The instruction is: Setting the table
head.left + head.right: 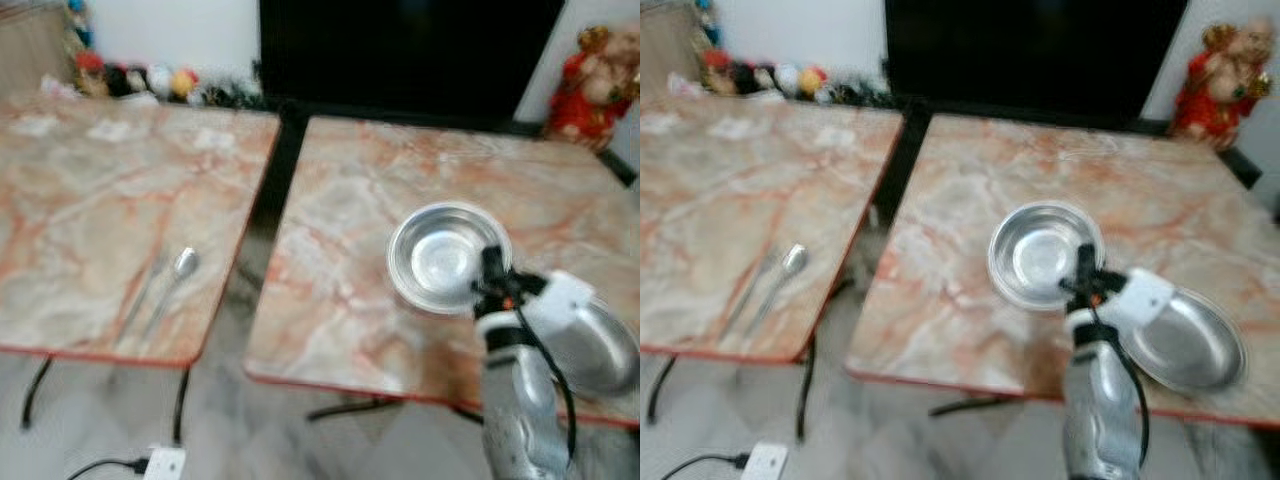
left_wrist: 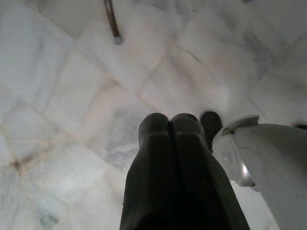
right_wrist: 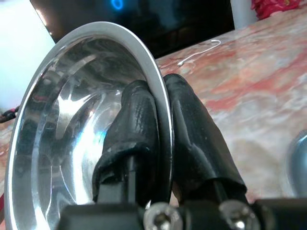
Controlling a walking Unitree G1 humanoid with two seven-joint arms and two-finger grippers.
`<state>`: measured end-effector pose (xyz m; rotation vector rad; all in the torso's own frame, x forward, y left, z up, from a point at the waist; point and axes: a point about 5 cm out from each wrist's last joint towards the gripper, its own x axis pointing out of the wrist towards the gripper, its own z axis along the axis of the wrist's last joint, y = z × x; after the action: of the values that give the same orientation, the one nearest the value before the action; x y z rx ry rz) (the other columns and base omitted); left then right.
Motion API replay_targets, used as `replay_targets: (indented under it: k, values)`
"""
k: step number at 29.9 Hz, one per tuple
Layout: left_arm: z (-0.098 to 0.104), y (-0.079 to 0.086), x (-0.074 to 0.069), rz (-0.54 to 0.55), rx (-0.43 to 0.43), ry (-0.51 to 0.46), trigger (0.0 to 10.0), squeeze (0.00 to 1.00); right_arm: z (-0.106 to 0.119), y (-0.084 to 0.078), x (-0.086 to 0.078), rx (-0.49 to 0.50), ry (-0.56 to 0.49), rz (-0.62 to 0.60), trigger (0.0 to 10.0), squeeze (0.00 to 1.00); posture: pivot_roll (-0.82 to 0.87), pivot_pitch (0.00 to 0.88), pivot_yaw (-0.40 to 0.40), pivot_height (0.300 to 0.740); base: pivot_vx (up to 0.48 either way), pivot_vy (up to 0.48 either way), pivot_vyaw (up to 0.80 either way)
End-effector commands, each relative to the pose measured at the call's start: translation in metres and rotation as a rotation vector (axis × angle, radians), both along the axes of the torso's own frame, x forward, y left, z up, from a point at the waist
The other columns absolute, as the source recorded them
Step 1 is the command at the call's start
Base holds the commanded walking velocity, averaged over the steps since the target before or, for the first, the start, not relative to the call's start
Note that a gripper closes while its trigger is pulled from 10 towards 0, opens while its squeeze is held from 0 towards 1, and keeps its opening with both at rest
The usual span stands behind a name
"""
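Marble table (image 1: 970,200), right gripper (image 3: 160,124) fingers pinching steel bowl (image 1: 1040,255) rim; left gripper (image 2: 170,129) fingers together.

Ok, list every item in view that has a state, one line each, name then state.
steel bowl: tilted on its side, rim pinched by the right gripper, over the right table.
right gripper: shut on the bowl's rim, one finger inside, one outside.
left gripper: shut, holding nothing, above the floor.
steel plate: lying flat on the right table, empty.
spoon: lying flat on the left table, untouched.
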<state>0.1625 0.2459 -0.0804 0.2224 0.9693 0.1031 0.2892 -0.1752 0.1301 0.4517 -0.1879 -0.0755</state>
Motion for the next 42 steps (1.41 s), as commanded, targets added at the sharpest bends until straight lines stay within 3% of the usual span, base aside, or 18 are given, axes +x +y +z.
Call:
replay_targets:
  k: [1, 5, 9, 10, 14, 22, 33, 42]
  values:
    - [-0.001, -0.005, 0.001, -0.014, -0.009, 0.006, 10.0, 0.0, 0.003, -0.009, -0.002, -0.002, -0.013, -0.047, 10.0, 0.0, 0.02, 0.0, -0.031, 0.74, 0.0, -0.435, 0.0]
    - [-0.001, -0.005, 0.001, -0.011, -0.007, 0.008, 10.0, 0.0, 0.006, -0.016, -0.002, -0.017, -0.027, -0.078, 10.0, 0.0, 0.02, 0.0, -0.03, 0.74, 0.0, -0.096, 0.0]
    - [-0.001, -0.004, 0.001, -0.01, -0.006, 0.006, 10.0, 0.0, 0.012, -0.037, -0.005, 0.007, -0.029, -0.239, 10.0, 0.0, 0.01, 0.0, -0.027, 0.74, 0.0, 0.0, 0.0]
    - [-0.001, -0.004, 0.001, -0.01, -0.006, 0.006, 10.0, 0.0, 0.012, -0.046, -0.011, 0.002, -0.013, -0.326, 10.0, 0.0, 0.02, 0.0, -0.027, 0.74, 0.0, 0.0, 0.0]
    - [0.0, -0.004, 0.002, -0.008, -0.005, 0.006, 10.0, 0.0, 0.01, -0.053, -0.022, 0.036, 0.018, -0.421, 10.0, 0.0, 0.01, 0.0, -0.025, 0.74, 0.0, 0.0, 0.0]
    - [0.0, -0.003, 0.002, -0.014, 0.0, 0.007, 10.0, 0.0, 0.002, -0.055, -0.023, 0.116, 0.085, -0.42, 10.0, 0.0, 0.0, 0.003, -0.018, 0.74, 0.0, 0.0, 0.0]
    - [0.0, -0.003, 0.002, -0.013, -0.001, 0.005, 10.0, 0.0, -0.017, -0.063, -0.027, 0.181, 0.241, -0.533, 10.0, 0.0, 0.01, 0.0, -0.024, 0.74, 0.0, 0.0, 0.0]
    - [0.0, -0.003, 0.002, -0.012, -0.002, 0.004, 10.0, 0.0, -0.022, -0.051, -0.019, 0.237, 0.26, -0.433, 10.0, 0.0, 0.01, 0.0, -0.022, 0.74, 0.0, 0.0, 0.0]
